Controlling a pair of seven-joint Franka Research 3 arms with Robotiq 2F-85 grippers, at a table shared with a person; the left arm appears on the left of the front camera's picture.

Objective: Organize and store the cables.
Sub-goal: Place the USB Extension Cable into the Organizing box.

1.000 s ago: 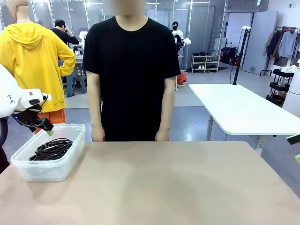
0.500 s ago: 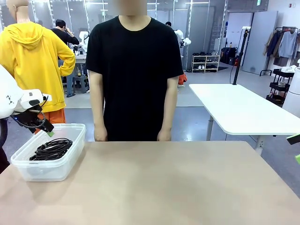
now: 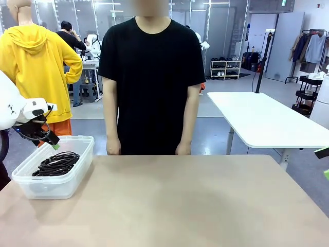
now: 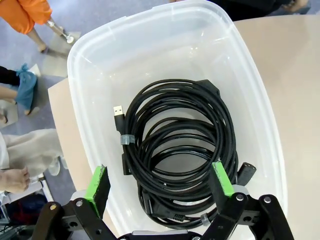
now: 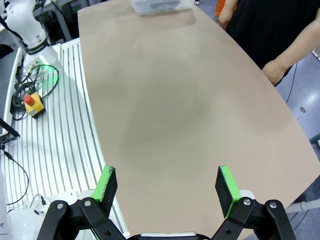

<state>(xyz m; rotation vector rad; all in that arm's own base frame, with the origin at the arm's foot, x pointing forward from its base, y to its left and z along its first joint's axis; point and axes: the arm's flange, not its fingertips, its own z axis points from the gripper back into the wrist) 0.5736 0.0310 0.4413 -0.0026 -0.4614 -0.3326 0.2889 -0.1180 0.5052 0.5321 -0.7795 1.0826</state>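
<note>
The cables (image 3: 56,163) lie as black coils inside a clear plastic bin (image 3: 77,177) at the table's left side. From the left wrist view the cables (image 4: 180,150) are stacked coils in the bin (image 4: 80,55), with a silver-tipped USB plug (image 4: 118,111) sticking out to one side. My left gripper (image 3: 49,140) hangs open just above the bin's far left rim, and its green pads (image 4: 98,182) straddle the coils from above with nothing between them. My right gripper (image 3: 325,163) sits at the far right edge, off the table; it stands open and holds nothing (image 5: 165,185).
A person in a black shirt (image 3: 151,82) stands at the far edge, hands (image 3: 113,149) hanging by the table. The tan tabletop (image 3: 195,200) stretches from the bin to the right. A ribbed white base with an emergency stop button (image 5: 31,102) lies beside the table.
The person has shifted slightly to the right. Both arms and the cables have stayed still.
</note>
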